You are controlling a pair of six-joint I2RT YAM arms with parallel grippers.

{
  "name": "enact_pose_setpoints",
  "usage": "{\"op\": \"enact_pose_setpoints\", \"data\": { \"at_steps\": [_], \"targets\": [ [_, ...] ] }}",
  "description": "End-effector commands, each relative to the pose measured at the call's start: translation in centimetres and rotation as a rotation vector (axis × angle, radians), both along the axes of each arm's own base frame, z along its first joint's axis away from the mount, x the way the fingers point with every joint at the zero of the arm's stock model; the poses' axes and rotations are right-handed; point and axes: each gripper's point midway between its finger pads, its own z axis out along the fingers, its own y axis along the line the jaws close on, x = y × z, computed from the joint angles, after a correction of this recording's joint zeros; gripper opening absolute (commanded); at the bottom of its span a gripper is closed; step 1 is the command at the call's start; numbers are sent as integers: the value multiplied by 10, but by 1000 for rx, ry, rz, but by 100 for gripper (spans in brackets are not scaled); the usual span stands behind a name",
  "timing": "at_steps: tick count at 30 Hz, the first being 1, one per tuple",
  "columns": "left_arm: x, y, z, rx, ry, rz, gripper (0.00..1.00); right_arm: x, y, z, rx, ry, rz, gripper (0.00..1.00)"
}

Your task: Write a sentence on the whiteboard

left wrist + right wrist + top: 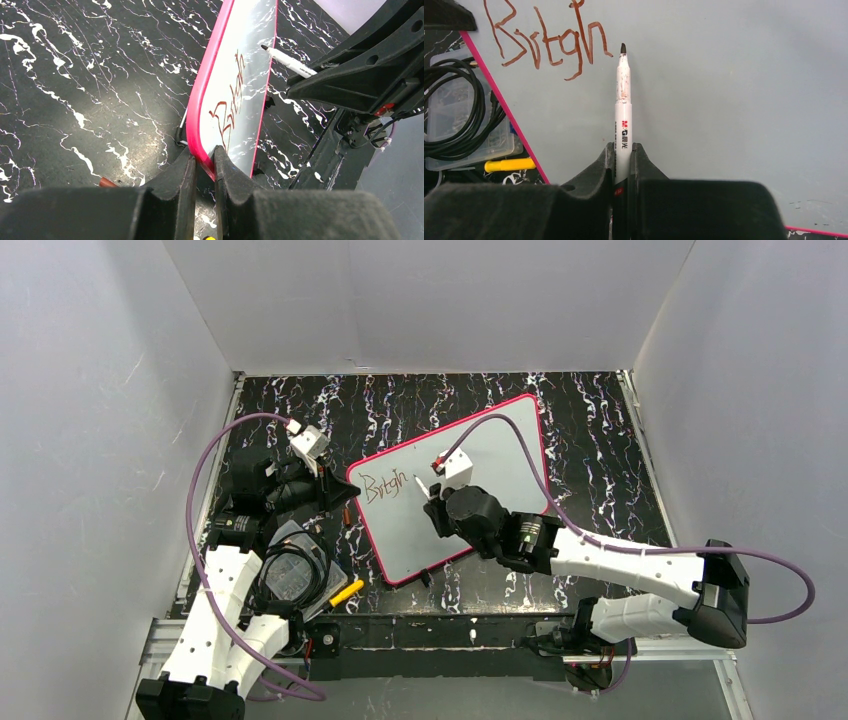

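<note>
Item: whiteboard (405, 540), glossy white face, pink-red frame, held askew above the black marbled worktop (590, 460), centre of the top view. Holding: left claw (205, 157), jaws narrow and pinched on the board's left frame edge near its upper corner, apparently steadying it. Writing tool: white-barrelled marker (623, 100) with a dark tip, clamped upright between the jaws of the right claw (623, 150), which are closed tight on the lower barrel. The tip stands just right of the last written letter; whether it touches the face cannot be told. Entry on the board: the sentence (549, 47), reddish-brown handwriting in the upper left corner, one line only, reading roughly "Brigh". Condition of work, by judgement: early. Only a handful of letters of a first word are down; that word looks unfinished, and every later word is not yet begun. Most of the white face to the right and below is bare. Other stock: a clear plastic box (290, 575) with coiled black cable on it, left of the board, and a small yellow piece (347, 591) just beside it.
</note>
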Motion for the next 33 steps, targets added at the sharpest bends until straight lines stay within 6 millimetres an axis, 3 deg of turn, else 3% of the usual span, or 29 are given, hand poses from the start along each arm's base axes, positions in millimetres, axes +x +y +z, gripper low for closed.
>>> {"op": "enact_pose_setpoints", "data": {
  "at_steps": [1,12,25,33],
  "targets": [
    [-4,4,-12,62,-17,-19,0,11,3,24,32,-64,-26,1],
    [-4,4,-13,64,-18,-19,0,15,17,18,5,-70,-2,1],
    [-4,4,-13,64,-18,-19,0,35,-13,7,-20,-35,-118,1],
    [-4,4,-13,63,-18,-18,0,28,-4,23,40,-63,-28,1]
  ]
}}
